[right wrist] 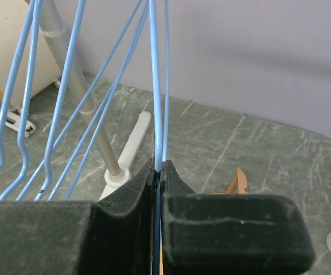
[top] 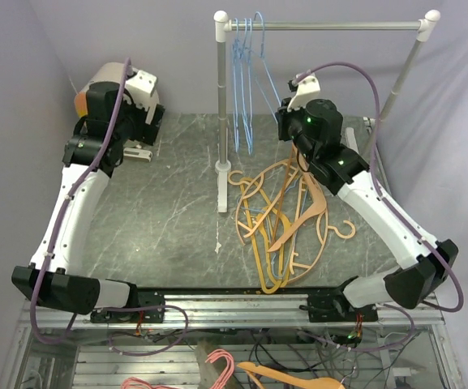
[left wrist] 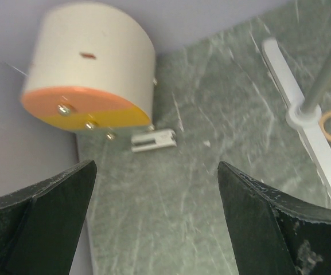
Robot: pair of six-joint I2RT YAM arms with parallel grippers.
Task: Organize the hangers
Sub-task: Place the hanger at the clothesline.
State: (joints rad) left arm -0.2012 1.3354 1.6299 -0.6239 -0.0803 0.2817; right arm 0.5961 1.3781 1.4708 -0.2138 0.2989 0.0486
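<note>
Blue hanger (right wrist: 156, 114) wire is pinched between the closed jaws of my right gripper (right wrist: 158, 167); two strands of it run up out of the pads. Just to the left hang more blue hangers (top: 244, 97), with the rack post (right wrist: 100, 137) behind them, so that side of the grip is crowded.

The top view shows what the wrist camera cannot. The blue hooks sit on the rail (top: 331, 26) near its left end, and I count at least three. On the table (top: 177, 178) below lies a tangled heap of orange hangers (top: 302, 220), too knotted for me to count.

My left gripper (left wrist: 156, 166) stands wide open and holds nothing, well apart from the rack. It faces one white drum (left wrist: 90, 69) with an orange face and one small white bracket (left wrist: 154, 139). Only the top view shows pink hangers (top: 217, 356) below the table's near edge.
</note>
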